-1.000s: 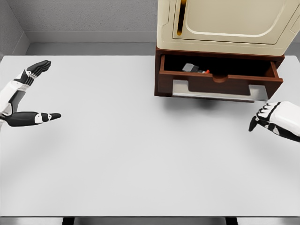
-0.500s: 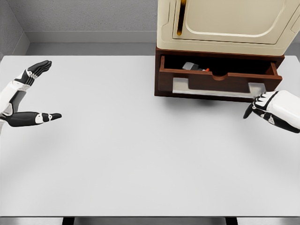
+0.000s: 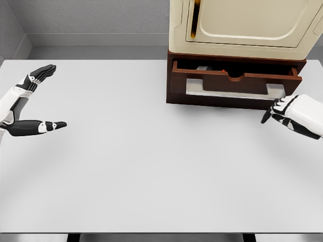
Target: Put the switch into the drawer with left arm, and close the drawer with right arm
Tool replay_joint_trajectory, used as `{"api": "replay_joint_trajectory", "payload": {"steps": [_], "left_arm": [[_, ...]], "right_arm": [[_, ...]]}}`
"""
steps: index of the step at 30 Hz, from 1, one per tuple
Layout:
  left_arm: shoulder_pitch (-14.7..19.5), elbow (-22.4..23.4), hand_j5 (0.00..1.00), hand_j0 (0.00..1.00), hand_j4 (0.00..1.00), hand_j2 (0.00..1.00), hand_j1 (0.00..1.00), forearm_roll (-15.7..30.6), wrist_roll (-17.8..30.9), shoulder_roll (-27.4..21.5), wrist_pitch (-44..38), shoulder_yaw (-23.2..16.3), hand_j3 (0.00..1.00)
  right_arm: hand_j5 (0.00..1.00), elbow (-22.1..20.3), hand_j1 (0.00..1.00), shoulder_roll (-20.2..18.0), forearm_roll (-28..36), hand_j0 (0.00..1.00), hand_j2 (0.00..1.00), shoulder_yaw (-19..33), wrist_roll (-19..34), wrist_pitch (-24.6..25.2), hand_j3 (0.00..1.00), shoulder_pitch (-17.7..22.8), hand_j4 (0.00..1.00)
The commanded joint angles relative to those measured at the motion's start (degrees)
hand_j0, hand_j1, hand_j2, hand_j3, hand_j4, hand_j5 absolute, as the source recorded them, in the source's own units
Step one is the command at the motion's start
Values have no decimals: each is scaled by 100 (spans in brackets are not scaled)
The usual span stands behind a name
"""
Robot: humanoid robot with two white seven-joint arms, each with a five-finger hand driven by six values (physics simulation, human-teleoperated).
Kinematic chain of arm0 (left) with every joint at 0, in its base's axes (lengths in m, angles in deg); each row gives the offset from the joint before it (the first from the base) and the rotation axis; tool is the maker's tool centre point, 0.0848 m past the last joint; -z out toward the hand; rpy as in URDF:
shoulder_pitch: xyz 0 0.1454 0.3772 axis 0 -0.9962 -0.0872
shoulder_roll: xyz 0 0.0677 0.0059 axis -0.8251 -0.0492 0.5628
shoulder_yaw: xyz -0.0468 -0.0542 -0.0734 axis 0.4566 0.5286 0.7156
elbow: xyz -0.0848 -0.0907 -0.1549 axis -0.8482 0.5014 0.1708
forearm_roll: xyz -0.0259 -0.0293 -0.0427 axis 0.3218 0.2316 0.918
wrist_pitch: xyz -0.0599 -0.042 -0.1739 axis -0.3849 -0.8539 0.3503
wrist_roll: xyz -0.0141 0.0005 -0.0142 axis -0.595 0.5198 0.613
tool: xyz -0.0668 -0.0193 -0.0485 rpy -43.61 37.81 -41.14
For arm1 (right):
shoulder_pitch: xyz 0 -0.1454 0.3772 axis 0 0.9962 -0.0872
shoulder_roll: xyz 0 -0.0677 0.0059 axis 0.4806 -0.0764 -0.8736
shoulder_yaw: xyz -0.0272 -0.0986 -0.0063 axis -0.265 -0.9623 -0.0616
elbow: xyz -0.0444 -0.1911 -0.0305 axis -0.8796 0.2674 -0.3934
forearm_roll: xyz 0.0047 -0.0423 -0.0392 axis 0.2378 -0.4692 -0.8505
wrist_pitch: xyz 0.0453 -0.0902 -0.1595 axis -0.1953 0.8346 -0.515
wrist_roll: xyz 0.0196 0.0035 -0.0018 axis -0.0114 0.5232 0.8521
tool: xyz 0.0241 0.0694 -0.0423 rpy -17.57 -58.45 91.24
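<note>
Barely visible, the switch (image 3: 204, 67) hides inside the drawer (image 3: 229, 84); curled right robot hand (image 3: 282, 112) is outside it.

no readable txt, no labels or nos. on cabinet (image 3: 242, 25), drawer (image 3: 232, 84) interior prob. too dark

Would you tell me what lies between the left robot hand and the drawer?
Only bare white table; the head view shows nothing between left robot hand and drawer.

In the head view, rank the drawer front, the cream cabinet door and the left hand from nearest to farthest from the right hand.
1. Drawer front: just up-left of the right hand.
2. Cream cabinet door: above the drawer, top of picture.
3. Left hand: far across the table, at the left edge.
</note>
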Motion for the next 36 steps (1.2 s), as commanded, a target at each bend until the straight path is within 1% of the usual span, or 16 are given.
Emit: {"api": "replay_joint_trajectory", "payload": {"steps": [1,6,9,15,22,25,27,29,34,36], "left_arm": [[0,-8,100,100,100,100,100,39,-2,-4,-10,7,100],[-9,-8,100,100,100,100,100,39,-2,-4,-10,-1,100],[-9,-26,100,100,100,100,100,39,-2,-4,-10,-1,100],[-9,-26,100,100,100,100,100,39,-2,-4,-1,-1,100],[-9,-26,100,100,100,100,100,39,-2,4,-10,-1,100],[-9,-26,100,100,100,100,100,12,-2,4,-10,-1,100],[-9,-26,100,100,100,100,100,12,-2,4,-10,-1,100],[-9,-26,100,100,100,100,100,12,-2,4,-10,-1,100],[-9,-26,100,100,100,100,100,12,-2,4,-1,-1,100],[-9,-26,100,100,100,100,100,12,-2,4,-1,-1,100]], "right_arm": [[44,-5,44,56,29,44,44,-62,-9,1,44,0,44],[44,30,44,21,29,44,44,-80,-9,1,44,-44,44],[44,196,44,-208,29,44,44,-80,-9,1,44,53,44],[44,162,44,-225,-33,44,44,-80,-1,1,44,141,44],[44,-155,44,-129,-68,44,44,-80,-18,1,44,53,44],[46,-155,46,-102,-50,46,46,-80,-18,1,46,35,46],[48,-146,48,73,-86,48,48,-80,-18,1,48,-114,48],[48,-129,48,135,-86,48,48,-80,-18,1,48,-176,48],[48,12,48,144,-121,48,48,-88,-9,1,48,-220,48],[48,117,48,232,-129,48,48,-88,-1,1,48,-290,48]]}}
